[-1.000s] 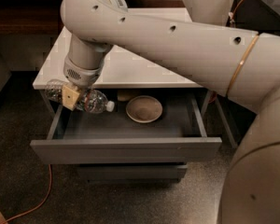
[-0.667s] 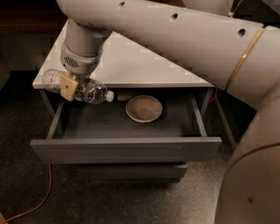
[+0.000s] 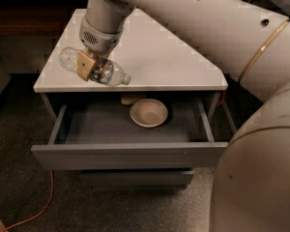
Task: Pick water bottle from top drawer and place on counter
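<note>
At the far left, an orange cable was seen trailing over the floor, cut off by the lower edge. Above it, the tool was held over the front left part of the bench. It was closed across the middle of the water bottle, which was gripped lying nearly level, its white cap pointed right and slightly down.

A second before, the bottle had been carried low, in the mouth of the top drawer at its left rear. It had since been raised clear of the drawer and brought above the bench's front edge. The pick could therefore be judged done, with only the setting down and release left.

Whether the bottle was already touching the bench could not be told. Only one tan pad of the tool was shown; the other was hidden behind the bottle.

Further right, the drawer was left pulled out, and a round beige bowl was seen resting toward its rear middle. Just behind the bowl, a small tan object was half hidden under the bench's edge and could not be identified. A lower drawer was mostly covered by the open one. The right side was filled by the white arm, by which the bench's rear right corner was concealed.
</note>
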Controlling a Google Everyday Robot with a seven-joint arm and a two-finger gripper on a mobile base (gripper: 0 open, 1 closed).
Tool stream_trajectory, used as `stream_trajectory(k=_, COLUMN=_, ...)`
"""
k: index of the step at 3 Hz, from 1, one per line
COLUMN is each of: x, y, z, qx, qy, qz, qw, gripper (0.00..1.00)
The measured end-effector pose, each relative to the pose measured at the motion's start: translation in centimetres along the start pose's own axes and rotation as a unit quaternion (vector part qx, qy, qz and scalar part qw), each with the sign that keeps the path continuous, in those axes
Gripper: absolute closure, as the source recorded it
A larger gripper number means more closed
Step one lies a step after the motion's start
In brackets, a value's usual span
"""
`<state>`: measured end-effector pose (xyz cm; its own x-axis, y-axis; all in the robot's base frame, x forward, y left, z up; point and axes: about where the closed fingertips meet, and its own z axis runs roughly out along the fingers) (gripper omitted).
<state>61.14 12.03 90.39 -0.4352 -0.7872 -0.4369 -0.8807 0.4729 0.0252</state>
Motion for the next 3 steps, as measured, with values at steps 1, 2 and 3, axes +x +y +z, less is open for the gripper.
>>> stream_trajectory(k=1, x=0.3, y=-2.8, z=-0.9, qx=0.009, qy=-0.007, qz=0.023, qw=0.9997, gripper=1.0)
stream_trajectory(k=2, x=2.0, y=-7.5, z=0.3, qx=0.022, qy=-0.004, qz=0.063, qw=0.9977, gripper=0.76)
stream_trajectory(k=3, x=3.3, y=-10.6, z=1.8, qx=0.026, qy=-0.002, qz=0.084, qw=0.9961, gripper=0.52)
